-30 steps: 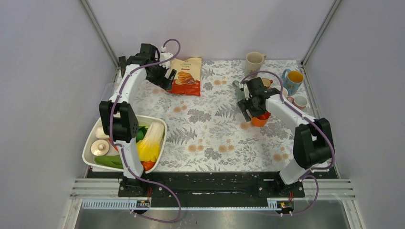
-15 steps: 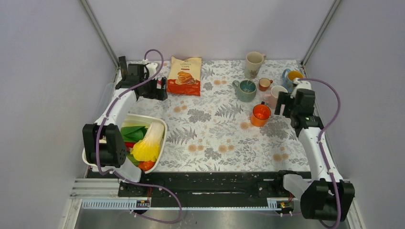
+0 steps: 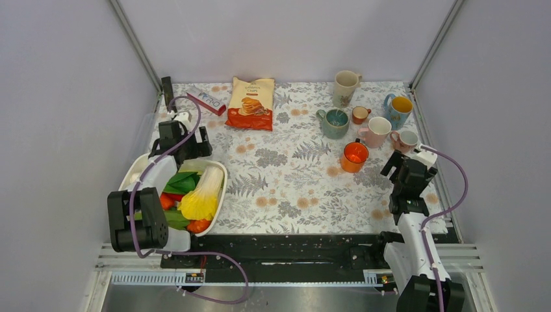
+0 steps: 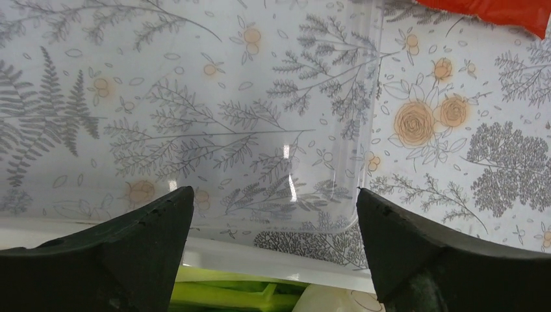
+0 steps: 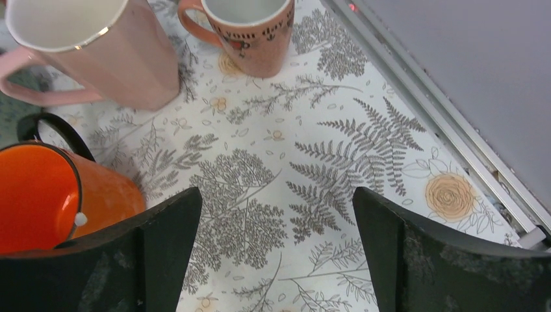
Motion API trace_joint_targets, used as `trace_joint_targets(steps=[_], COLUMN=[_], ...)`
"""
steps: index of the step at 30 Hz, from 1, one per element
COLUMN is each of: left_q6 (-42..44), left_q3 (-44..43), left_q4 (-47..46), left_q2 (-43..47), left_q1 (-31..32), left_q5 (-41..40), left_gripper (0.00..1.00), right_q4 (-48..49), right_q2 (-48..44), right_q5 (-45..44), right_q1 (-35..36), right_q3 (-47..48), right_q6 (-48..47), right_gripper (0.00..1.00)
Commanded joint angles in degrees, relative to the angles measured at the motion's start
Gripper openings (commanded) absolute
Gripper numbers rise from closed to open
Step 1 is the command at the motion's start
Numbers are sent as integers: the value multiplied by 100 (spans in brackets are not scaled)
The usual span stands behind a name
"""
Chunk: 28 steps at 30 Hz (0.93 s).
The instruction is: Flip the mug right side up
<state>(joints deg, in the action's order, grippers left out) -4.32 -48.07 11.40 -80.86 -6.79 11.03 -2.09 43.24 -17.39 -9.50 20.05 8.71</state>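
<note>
left gripper [image 4: 273, 195] and right gripper [image 5: 274, 201] pulled back, spread wide; orange mug [image 3: 355, 156] upright; chip bag [image 3: 252, 104] print partly readable.

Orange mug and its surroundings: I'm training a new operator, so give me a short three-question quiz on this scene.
1. True or false: the orange mug stands with its opening up.
2. The right end effector is: A) shut on the orange mug, B) open and empty, C) shut on a pink mug.
3. Near or far edge of the table: where does the chip bag lie?
Key: 1 true; 2 B; 3 far edge.
</note>
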Motion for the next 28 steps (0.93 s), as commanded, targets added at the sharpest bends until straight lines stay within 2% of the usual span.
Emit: trace_joint_targets(steps=[1,6,15,28], left_q6=[-347,-246,-438,-282], left_q3=[636,1147,1105,1080], left_q4=[-1294,-1775,-1742,-1640], left_q2=[518,861,655,685], left_q1=[-16,-16,-18,-13], left_q5=[-356,-316,-245,-156], left_gripper=[99,99,99,99], right_q4=[863,870,921,946], right_q2=[-8,65,-131,-19], right_q5=[-261,-228,-212,-136], right_q1=[-17,-17,-17,-17], right_q3=[-54,-77,-170,-135], right_q6=[72,63,68,52], right_gripper=[96,96,96,96])
